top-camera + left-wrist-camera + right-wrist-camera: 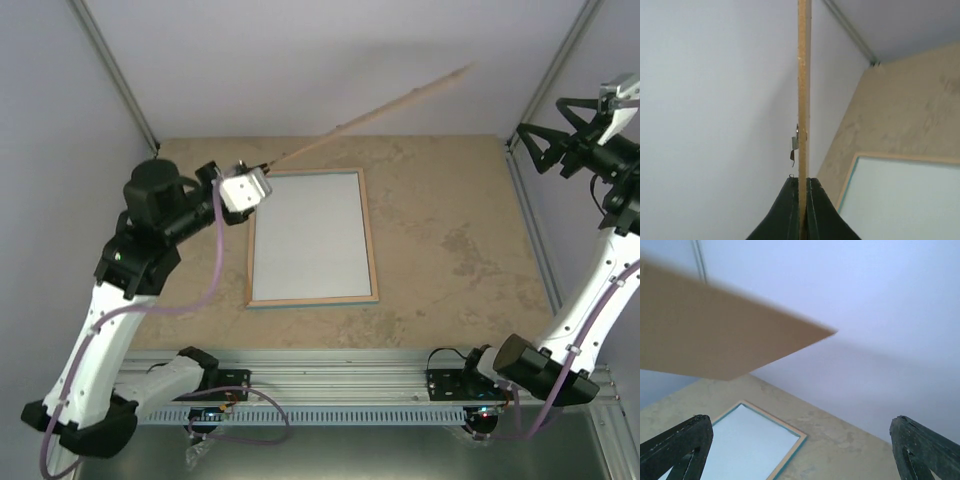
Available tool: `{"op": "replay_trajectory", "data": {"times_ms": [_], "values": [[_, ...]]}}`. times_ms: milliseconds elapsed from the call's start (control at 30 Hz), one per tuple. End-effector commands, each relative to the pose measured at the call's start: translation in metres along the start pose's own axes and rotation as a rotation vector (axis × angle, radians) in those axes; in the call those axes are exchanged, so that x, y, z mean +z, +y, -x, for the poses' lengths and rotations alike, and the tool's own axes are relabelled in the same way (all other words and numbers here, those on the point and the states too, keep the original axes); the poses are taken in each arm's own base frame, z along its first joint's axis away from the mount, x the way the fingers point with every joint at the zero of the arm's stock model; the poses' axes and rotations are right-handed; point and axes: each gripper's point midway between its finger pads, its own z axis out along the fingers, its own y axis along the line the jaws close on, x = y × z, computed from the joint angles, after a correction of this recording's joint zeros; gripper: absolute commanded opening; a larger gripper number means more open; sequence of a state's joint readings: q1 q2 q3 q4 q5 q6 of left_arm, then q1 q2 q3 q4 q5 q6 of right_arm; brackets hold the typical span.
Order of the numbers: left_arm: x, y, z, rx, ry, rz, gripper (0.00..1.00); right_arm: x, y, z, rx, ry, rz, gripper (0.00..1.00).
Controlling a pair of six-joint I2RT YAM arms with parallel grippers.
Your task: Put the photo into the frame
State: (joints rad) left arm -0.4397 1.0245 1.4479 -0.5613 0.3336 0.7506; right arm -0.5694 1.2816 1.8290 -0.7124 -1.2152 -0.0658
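Your left gripper [802,182] is clamped on one edge of the brown backing board [380,115], which slants up toward 2 o'clock over the frame [372,240]. The frame lies flat at table centre, seemingly back-up. Your right gripper [800,420] hangs wide apart at 2 o'clock. The photo shows in no view. Expect it to be light and floppy, so pinch its white edge. The frame's pane is likely fragile.

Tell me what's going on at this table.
The left arm's fingers grip a brown backing board by its edge, holding it in the air above the table. The frame lies flat below, wood side up. The right arm's fingers are open and empty, raised at the right. No photo is in view.
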Motion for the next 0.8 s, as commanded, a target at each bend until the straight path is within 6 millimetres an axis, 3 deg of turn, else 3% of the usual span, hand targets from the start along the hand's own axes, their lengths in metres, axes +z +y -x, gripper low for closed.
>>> {"op": "replay_trajectory", "data": {"times_ms": [0, 133, 300, 500, 633, 767], "values": [[-0.016, 0.011, -0.010, 0.451, 0.016, 0.179, 0.00, 0.001, -0.030, -0.018, 0.137, 0.046, -0.054, 0.98], [-0.031, -0.008, -0.021, 0.707, -0.007, 0.245, 0.00, 0.006, -0.024, -0.017, 0.133, 0.061, 0.016, 0.98], [-0.047, -0.046, -0.021, 1.008, -0.121, 0.260, 0.00, 0.034, 0.010, -0.029, 0.086, 0.118, 0.123, 0.98], [-0.061, -0.098, -0.025, 1.328, -0.284, 0.271, 0.00, 0.074, 0.064, -0.086, 0.092, 0.291, 0.332, 0.97], [-0.067, -0.117, -0.029, 1.450, -0.333, 0.264, 0.00, 0.089, 0.098, -0.127, 0.104, 0.422, 0.460, 0.95], [-0.067, -0.126, -0.032, 1.533, -0.356, 0.268, 0.00, 0.094, 0.137, -0.157, 0.109, 0.514, 0.560, 0.95]]}}
